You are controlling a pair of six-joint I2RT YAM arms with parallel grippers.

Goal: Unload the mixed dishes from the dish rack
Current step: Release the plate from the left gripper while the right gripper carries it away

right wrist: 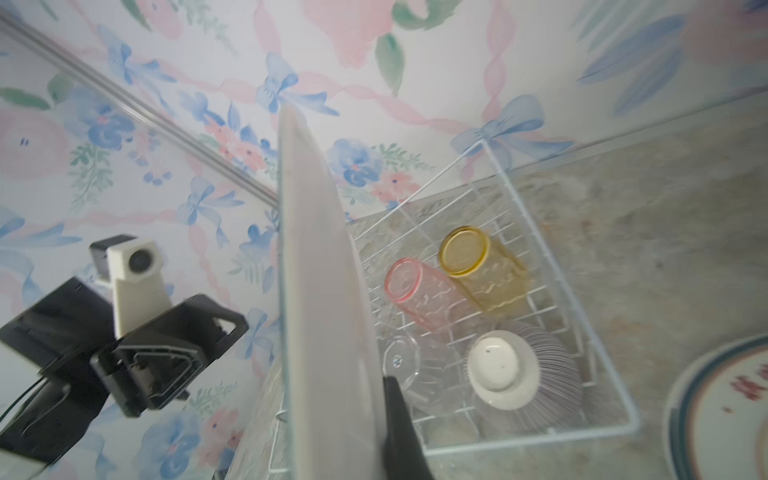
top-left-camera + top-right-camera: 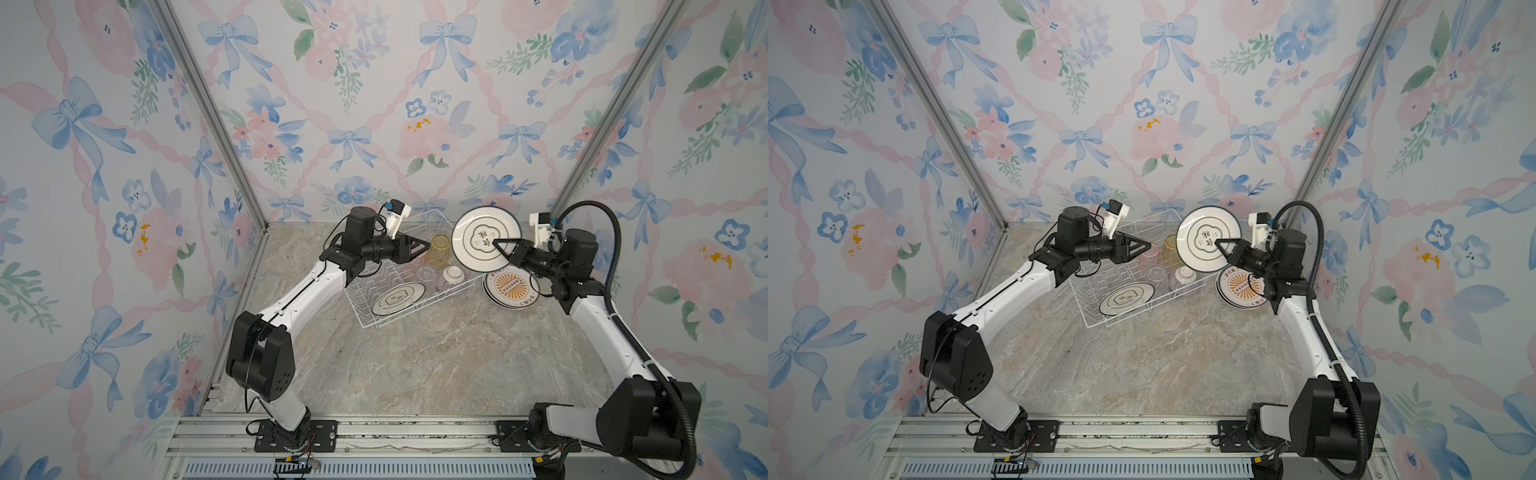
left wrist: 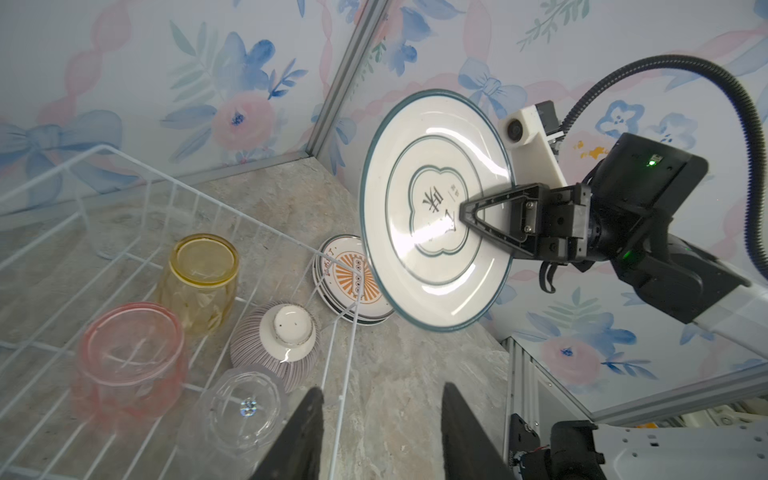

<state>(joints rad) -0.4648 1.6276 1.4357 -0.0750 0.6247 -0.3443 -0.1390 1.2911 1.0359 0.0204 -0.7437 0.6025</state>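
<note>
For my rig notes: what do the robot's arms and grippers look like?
The left arm and right arm are white shells with black joints. The left gripper and right gripper have black triangular fingers and white camera mounts. A black corrugated hose follows the right arm.

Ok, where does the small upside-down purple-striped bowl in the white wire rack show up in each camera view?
Top view: small purple-striped bowl, right of centre, at the white wire dish rack's right end.
Top view: same spot, nearer the picture's middle.
Left wrist: beside the clear glass tumbler, by the rack's wall.
Right wrist: in the rack corner, beyond the gripped white dark-rimmed plate.
Shared landmark: the yellow glass tumbler next to it.
</note>
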